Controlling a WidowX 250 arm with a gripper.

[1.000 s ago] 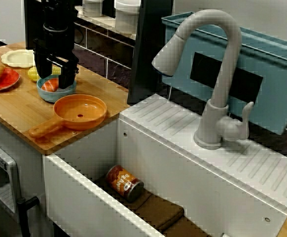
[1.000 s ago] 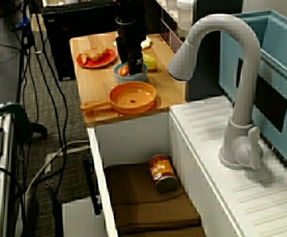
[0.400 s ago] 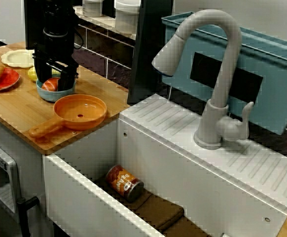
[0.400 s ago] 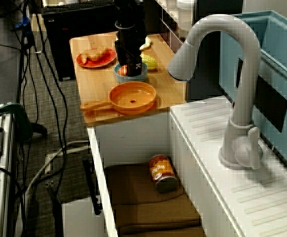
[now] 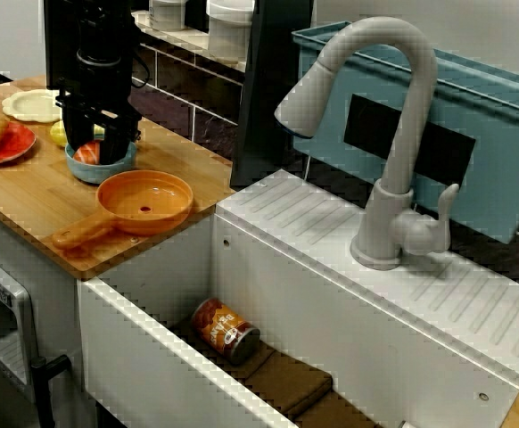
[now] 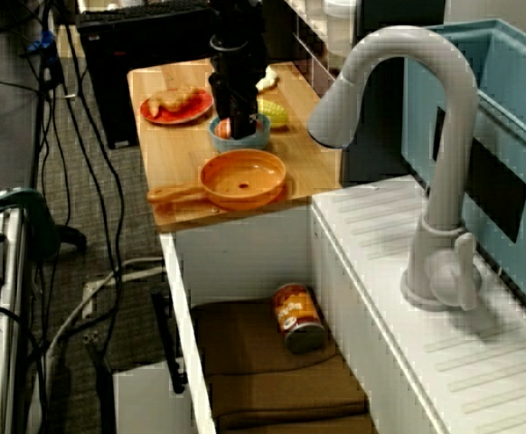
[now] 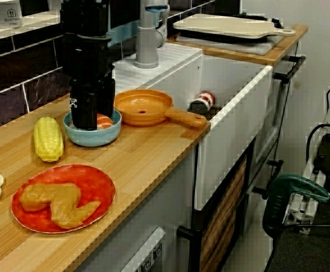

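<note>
Since the hand (image 5: 99, 150) had dropped right down into the blue bowl (image 5: 97, 174) on the counter (image 5: 28, 192), its fingers sat spread around the orange food piece (image 5: 86, 152), not yet clamped on it.

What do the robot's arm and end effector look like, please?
The black arm is built of stacked cylindrical segments. Its black end effector has two blocky fingers, one bearing a small white marking.

The orange pan (image 7: 142, 107) and blue bowl (image 7: 97, 136) look glossy plastic; the counter (image 7: 148, 161) is smooth, grained wood.
</note>
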